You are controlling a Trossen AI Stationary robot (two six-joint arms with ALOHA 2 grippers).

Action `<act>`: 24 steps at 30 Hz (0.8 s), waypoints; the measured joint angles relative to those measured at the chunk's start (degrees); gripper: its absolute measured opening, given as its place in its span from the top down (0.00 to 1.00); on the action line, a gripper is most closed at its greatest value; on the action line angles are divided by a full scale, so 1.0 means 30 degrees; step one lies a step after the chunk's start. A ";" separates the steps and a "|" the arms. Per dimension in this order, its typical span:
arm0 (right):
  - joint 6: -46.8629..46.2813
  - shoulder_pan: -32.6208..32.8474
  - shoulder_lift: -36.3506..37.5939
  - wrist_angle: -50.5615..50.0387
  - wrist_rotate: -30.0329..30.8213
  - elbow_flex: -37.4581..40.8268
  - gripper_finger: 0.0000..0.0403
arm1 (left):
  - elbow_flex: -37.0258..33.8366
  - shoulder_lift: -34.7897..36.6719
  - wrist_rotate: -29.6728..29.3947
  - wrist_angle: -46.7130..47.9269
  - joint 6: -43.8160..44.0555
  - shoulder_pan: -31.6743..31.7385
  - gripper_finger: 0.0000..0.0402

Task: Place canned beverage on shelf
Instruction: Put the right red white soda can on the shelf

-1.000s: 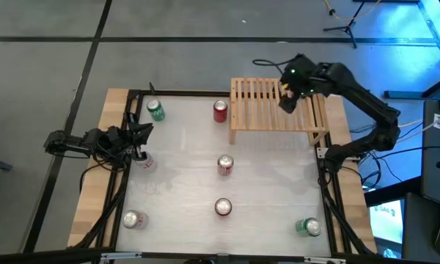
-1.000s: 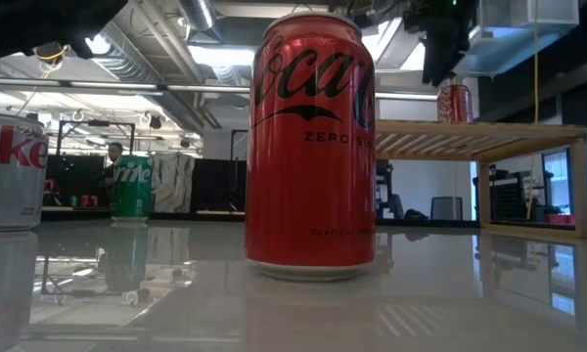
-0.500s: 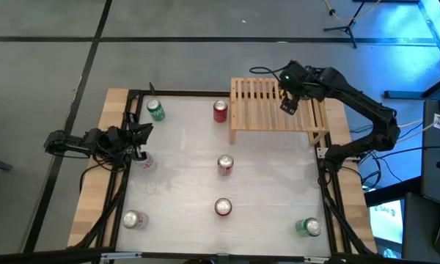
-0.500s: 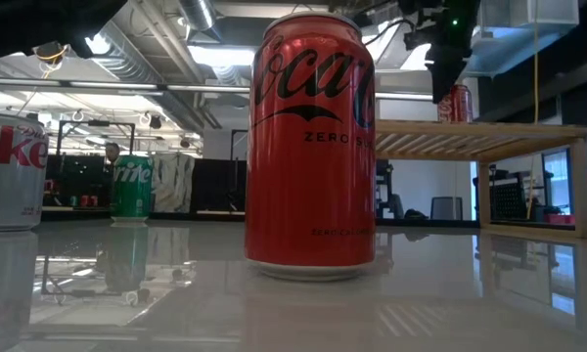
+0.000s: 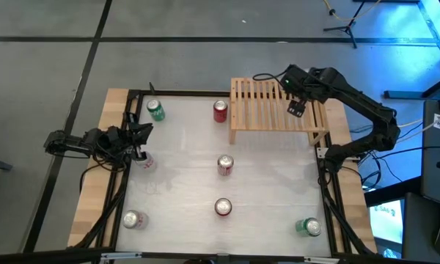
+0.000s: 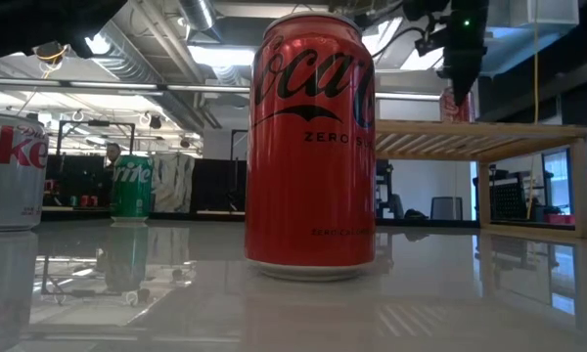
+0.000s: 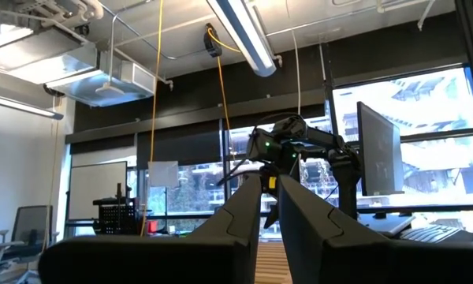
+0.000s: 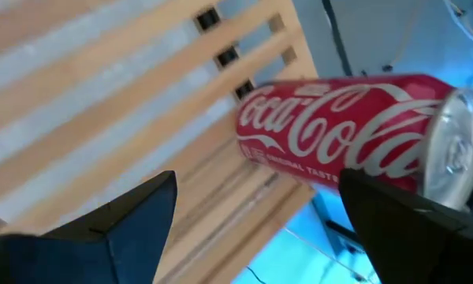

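A red Coca-Cola can stands upright by its bottom on the slatted top of the light wooden shelf, which sits at the table's far right. The low view shows it partly behind my right gripper. My right gripper hangs over the shelf, open, its fingers wide apart and short of the can. My left gripper waits at the table's left edge, shut and empty.
Loose cans stand on the white table: green, red, red-and-white, red, silver, green. Another silver can stands close to my left gripper. A black frame borders the table.
My right gripper has moved toward the table's right, closer to the red can. The can has stayed upright on the shelf.
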State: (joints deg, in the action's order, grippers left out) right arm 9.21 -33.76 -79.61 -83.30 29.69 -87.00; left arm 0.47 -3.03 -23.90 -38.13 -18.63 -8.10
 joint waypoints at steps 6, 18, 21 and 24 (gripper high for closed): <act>-0.0467 0.0000 0.0000 -0.0752 0.0642 0.0000 0.12 | 0.0000 0.0000 0.0000 0.0000 0.0000 0.0001 0.90; -0.0276 0.1291 -0.0011 0.1908 -0.0220 0.0000 0.12 | 0.0000 0.0000 -0.0007 0.0000 0.0000 0.0002 0.90; 0.0489 0.1297 -0.0031 0.4064 -0.0137 0.0310 0.12 | 0.0000 0.0000 -0.0006 0.0000 0.0000 0.0002 0.90; 0.1776 0.1239 -0.0051 0.6188 0.1030 0.1147 0.12 | 0.0000 0.0000 -0.0007 0.0000 0.0000 -0.0005 0.90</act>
State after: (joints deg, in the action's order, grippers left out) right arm 14.54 -30.04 -79.77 -64.73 32.77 -83.56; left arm 0.47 -3.03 -23.92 -38.13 -18.63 -8.12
